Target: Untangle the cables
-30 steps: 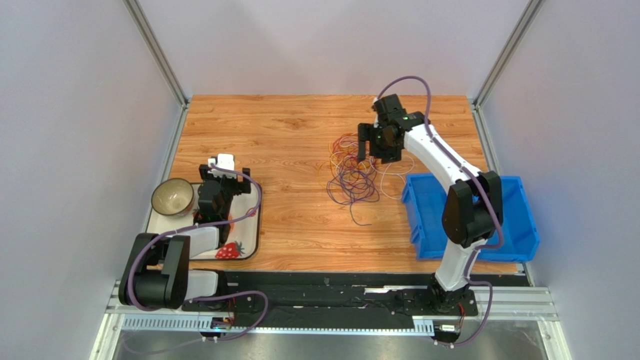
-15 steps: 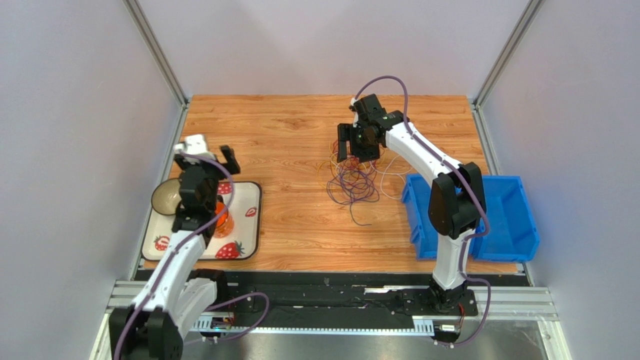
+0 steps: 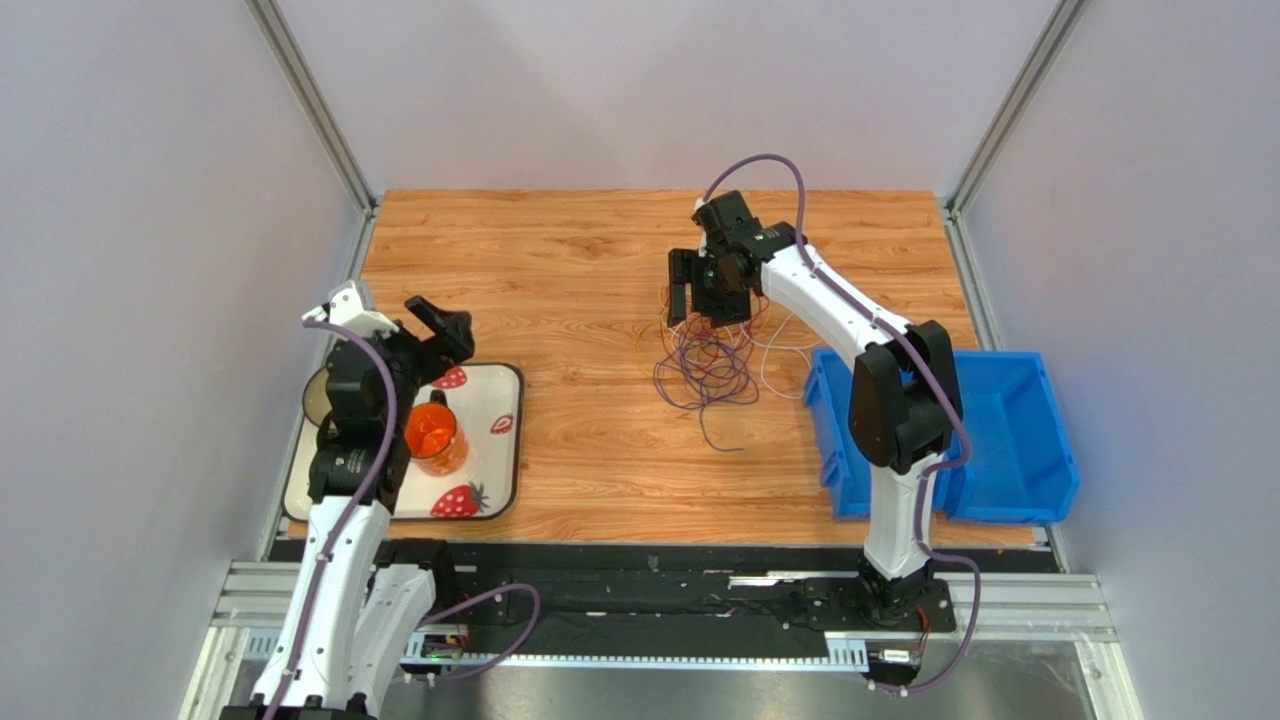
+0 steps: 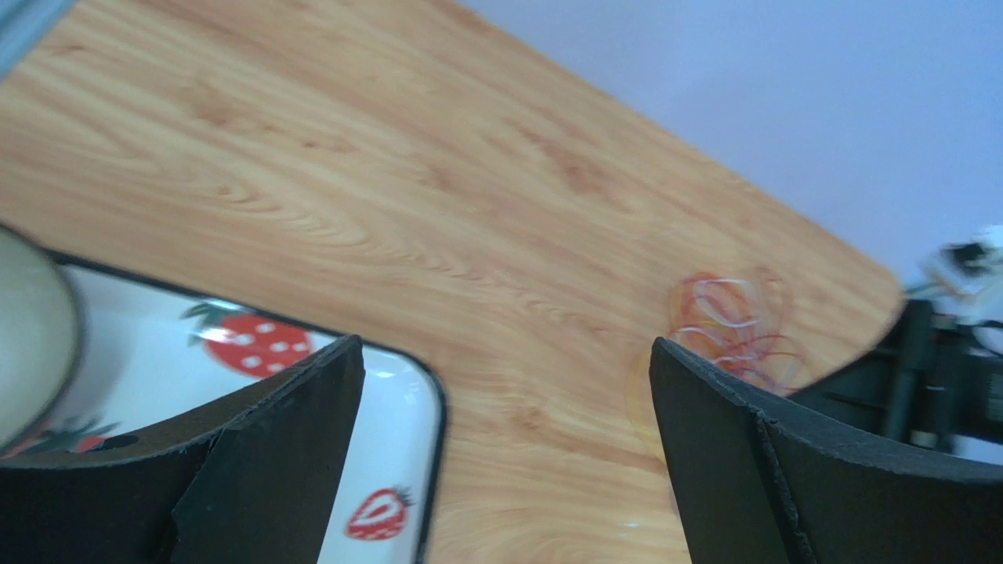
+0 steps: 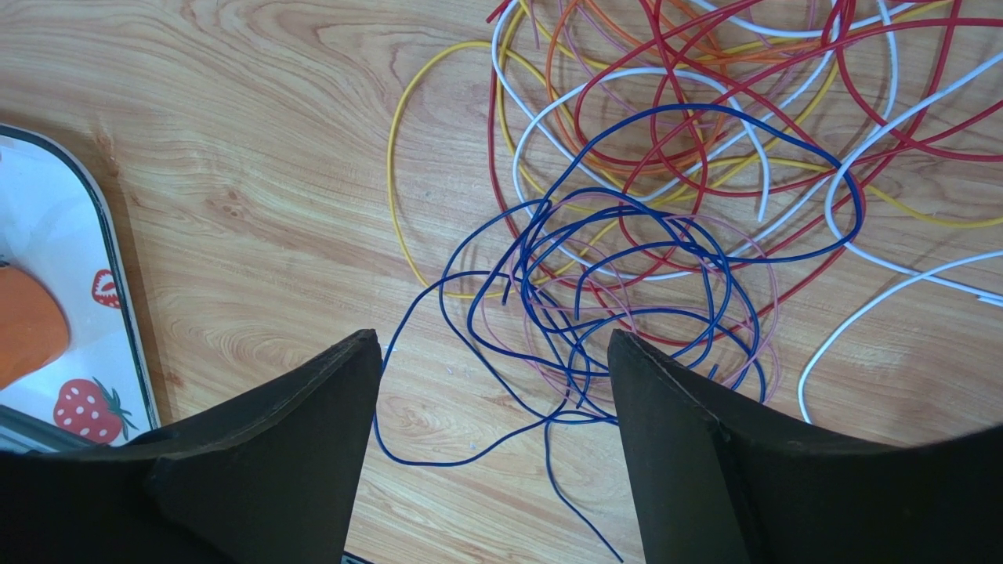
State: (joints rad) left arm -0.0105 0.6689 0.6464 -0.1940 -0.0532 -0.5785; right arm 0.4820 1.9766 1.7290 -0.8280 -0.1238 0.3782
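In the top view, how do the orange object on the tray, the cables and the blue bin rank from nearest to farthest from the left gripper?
Seen from the left gripper:
1. The orange object, on the strawberry tray at the left, right beside the gripper.
2. The cables, heaped mid-table, off to its right.
3. The blue bin, at the table's right edge.

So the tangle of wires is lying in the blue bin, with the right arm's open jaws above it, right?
Not quite. The wires lie on the wooden table, beside the blue bin, not in it, as the top view shows. The right arm does hold its open jaws above them.
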